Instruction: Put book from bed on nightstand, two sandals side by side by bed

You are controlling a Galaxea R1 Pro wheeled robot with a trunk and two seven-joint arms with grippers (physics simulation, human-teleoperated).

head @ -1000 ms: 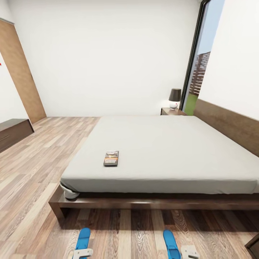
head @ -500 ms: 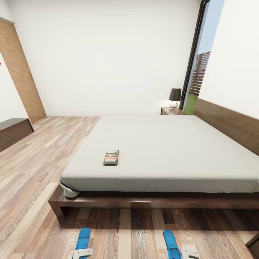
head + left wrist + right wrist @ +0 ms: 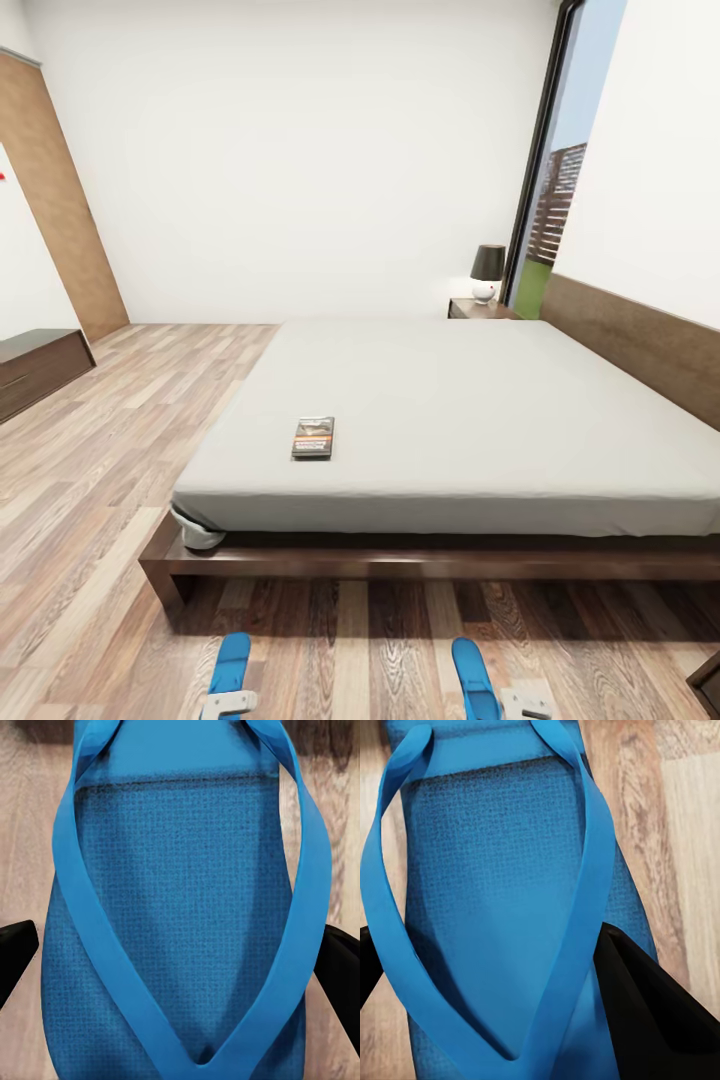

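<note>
The book (image 3: 312, 437) lies flat on the pale grey bed (image 3: 470, 420), near its left front corner. Beyond the bed's far corner stands a dark nightstand (image 3: 480, 309). Two blue sandals sit low in the head view, in front of the bed frame. My left gripper (image 3: 228, 703) is shut on the left sandal (image 3: 230, 664), and the left wrist view shows this sandal (image 3: 180, 907) between the black fingers (image 3: 15, 956). My right gripper (image 3: 522, 702) is shut on the right sandal (image 3: 472, 672). In the right wrist view a black finger (image 3: 649, 1009) presses against that sandal (image 3: 495, 892).
A lamp (image 3: 487, 272) stands on the nightstand. A long low dark cabinet (image 3: 35, 368) lines the left wall. The brown headboard (image 3: 640, 350) and a tall window (image 3: 560, 180) are at the right. A dark furniture corner (image 3: 706, 684) pokes in at the lower right. Wood floor stretches left of the bed.
The whole head view has shifted very slightly, so the camera moved. Both sandals stay held in the grippers, and the book has not moved on the bed.
</note>
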